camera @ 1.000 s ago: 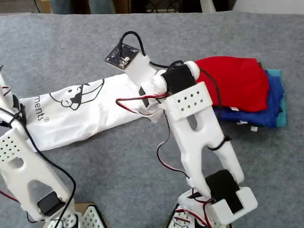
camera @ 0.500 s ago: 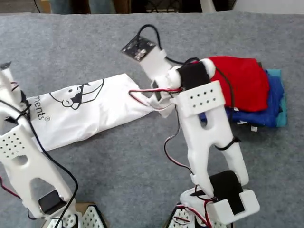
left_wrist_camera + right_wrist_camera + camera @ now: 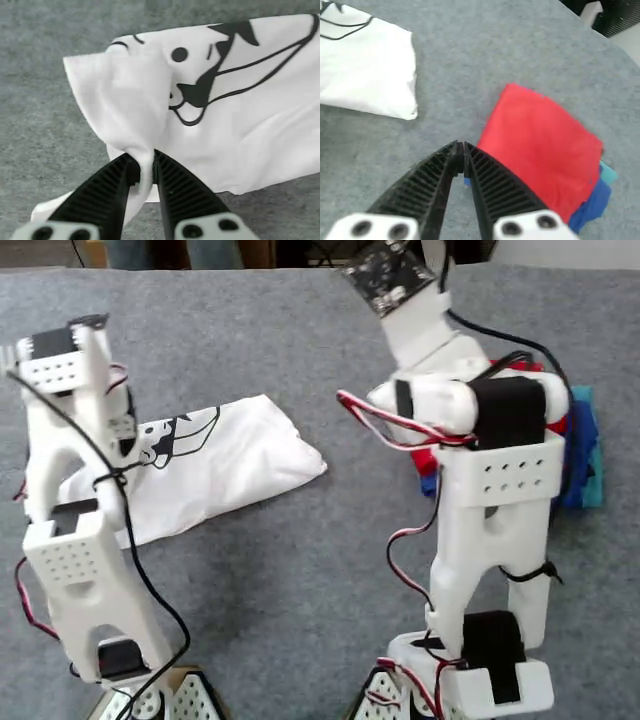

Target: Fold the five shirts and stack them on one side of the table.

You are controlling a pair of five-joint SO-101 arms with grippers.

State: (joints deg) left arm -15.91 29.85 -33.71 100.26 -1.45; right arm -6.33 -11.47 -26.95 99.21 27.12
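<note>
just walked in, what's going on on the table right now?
The left gripper is shut on a pinched fold at one end of the white cotton shirt with a black cartoon print, which lies on the grey felt table. The right gripper is shut and empty, held over the table beside the pile of folded shirts: a red shirt on top, a dark blue shirt and a teal shirt beneath.

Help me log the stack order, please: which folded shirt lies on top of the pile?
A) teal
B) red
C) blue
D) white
B: the red folded fabric shirt tops the pile, with the blue folded shirt and a teal edge peeking out beneath; the white printed shirt lies apart.
</note>
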